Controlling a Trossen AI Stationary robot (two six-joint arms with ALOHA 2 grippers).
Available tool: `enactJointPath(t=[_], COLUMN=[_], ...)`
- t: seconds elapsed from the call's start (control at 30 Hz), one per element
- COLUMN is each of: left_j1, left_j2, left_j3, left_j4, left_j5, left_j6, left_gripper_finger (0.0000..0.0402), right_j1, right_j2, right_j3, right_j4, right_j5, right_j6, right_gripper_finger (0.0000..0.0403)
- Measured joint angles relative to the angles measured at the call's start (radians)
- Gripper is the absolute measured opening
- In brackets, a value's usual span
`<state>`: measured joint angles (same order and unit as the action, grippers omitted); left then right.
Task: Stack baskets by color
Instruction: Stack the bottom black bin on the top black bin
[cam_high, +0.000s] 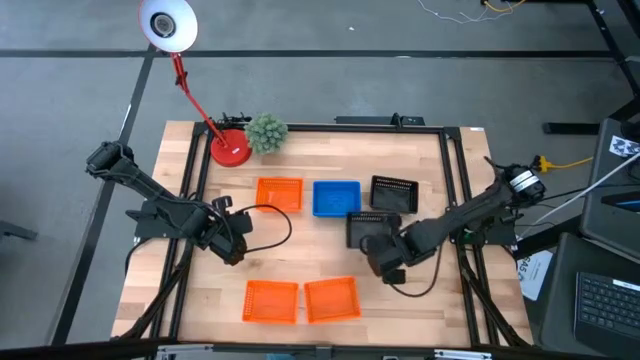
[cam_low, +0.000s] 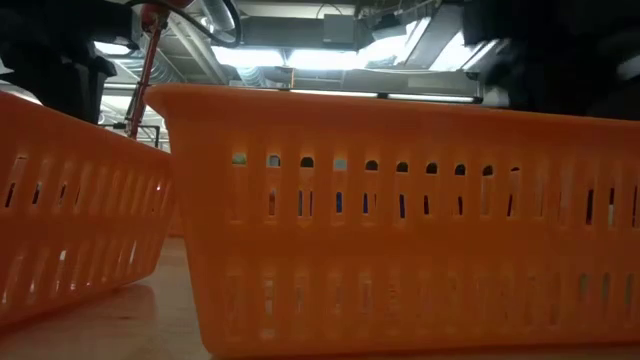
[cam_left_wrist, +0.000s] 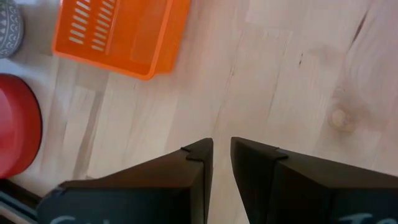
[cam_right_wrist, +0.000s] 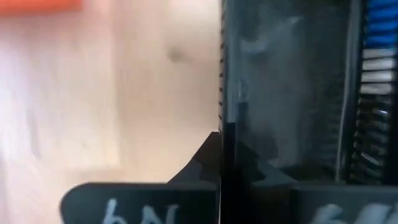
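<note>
An orange basket (cam_high: 279, 193), a blue basket (cam_high: 336, 198) and a black basket (cam_high: 394, 192) stand in a row at mid-table. A second black basket (cam_high: 362, 228) sits just in front of them, with my right gripper (cam_high: 385, 258) shut on it. Two more orange baskets (cam_high: 271, 300) (cam_high: 331, 298) rest side by side near the front edge and fill the low view (cam_low: 400, 220). My left gripper (cam_high: 236, 245) hovers over bare wood at the left. Its fingers (cam_left_wrist: 222, 149) are a narrow gap apart with nothing between them. My right gripper pinches the rim of one black basket wall (cam_right_wrist: 221, 118) on the basket's near side, one finger inside the basket and one outside. The fingers come from above, slanting down. Whether the basket's bottom is off the table, I cannot tell.
A red lamp base (cam_high: 230, 150) and a fuzzy green ball plant (cam_high: 266, 132) stand at the far left corner. Black frame rails (cam_high: 455, 180) run along the table's sides. Bare wood lies between the row and the two front orange baskets.
</note>
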<state>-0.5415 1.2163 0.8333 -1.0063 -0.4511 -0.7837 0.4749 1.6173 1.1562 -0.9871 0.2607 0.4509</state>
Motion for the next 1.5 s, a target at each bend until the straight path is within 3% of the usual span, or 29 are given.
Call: enactJointPath(t=[0.17,0.33,0.63,0.77,0.97,1.5], left_j1=[0.000,0.000,0.000,0.000,0.000,0.000], left_j2=[0.000,0.000,0.000,0.000,0.000,0.000], left_j3=[0.000,0.001,0.001,0.001,0.001,0.001], left_j4=[0.001,0.002,0.007,0.007,0.007,0.009], left_j5=[-0.001,-0.003,-0.038,-0.038,-0.039,-0.039], left_j6=[0.000,0.007,0.034,0.034,0.033,0.027], left_gripper_finger=[0.0049,0.0049,0.0049,0.0049,0.0049,0.0049], right_j1=[0.012,-0.096,-0.304,-0.341,-0.359,-0.358], right_j2=[-0.008,-0.062,-0.184,-0.222,-0.246,-0.246], right_j3=[0.093,0.037,-0.219,-0.293,-0.393,-0.404], right_j4=[-0.376,-0.535,-0.246,-0.148,0.050,0.087], right_j5=[0.263,0.295,0.210,0.194,0.064,0.000], right_j6=[0.117,0.199,-0.096,-0.174,-0.254,-0.333], right_gripper_finger=[0.0001,0.0001,0.0000,0.0000,0.0000,0.0000])
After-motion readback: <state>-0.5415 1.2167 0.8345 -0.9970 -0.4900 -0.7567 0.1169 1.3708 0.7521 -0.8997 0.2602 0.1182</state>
